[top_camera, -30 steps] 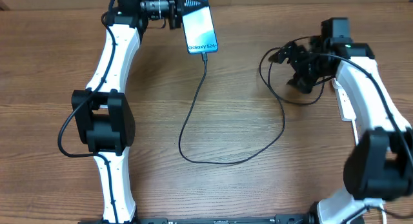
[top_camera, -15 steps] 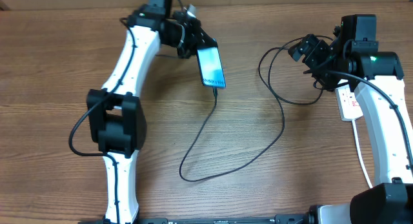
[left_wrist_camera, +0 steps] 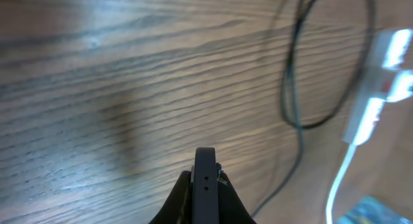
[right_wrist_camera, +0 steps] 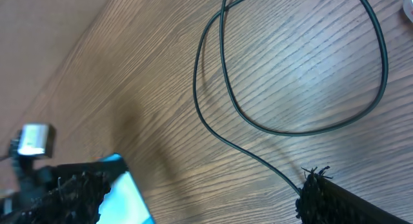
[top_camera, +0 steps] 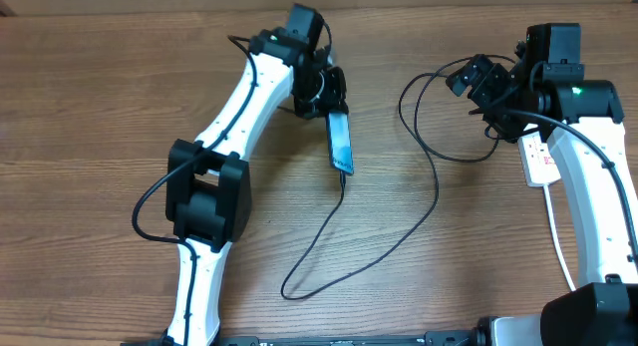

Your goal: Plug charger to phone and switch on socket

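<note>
My left gripper (top_camera: pixel 329 99) is shut on the phone (top_camera: pixel 341 144) and holds it turned on edge above the table's middle. The left wrist view shows its black edge (left_wrist_camera: pixel 205 185) between my fingers. The charger cable (top_camera: pixel 436 191) hangs from the phone's lower end, loops across the table and runs up to my right gripper (top_camera: pixel 479 84); its plug is hidden. The right gripper is open, with the cable (right_wrist_camera: pixel 213 130) passing by one finger. The phone's blue screen also shows in the right wrist view (right_wrist_camera: pixel 126 195). The white socket strip (top_camera: pixel 539 163) lies under my right arm.
The strip and its white cord show blurred at the right of the left wrist view (left_wrist_camera: pixel 377 98). A cable loop (top_camera: pixel 459 155) lies on the wood left of the strip. The table's far edge runs along the top of the overhead view.
My left arm has swung right and toward the middle, turning the phone from flat to on edge; the cable followed. My right gripper rose from above the cable loop, then stayed still.
</note>
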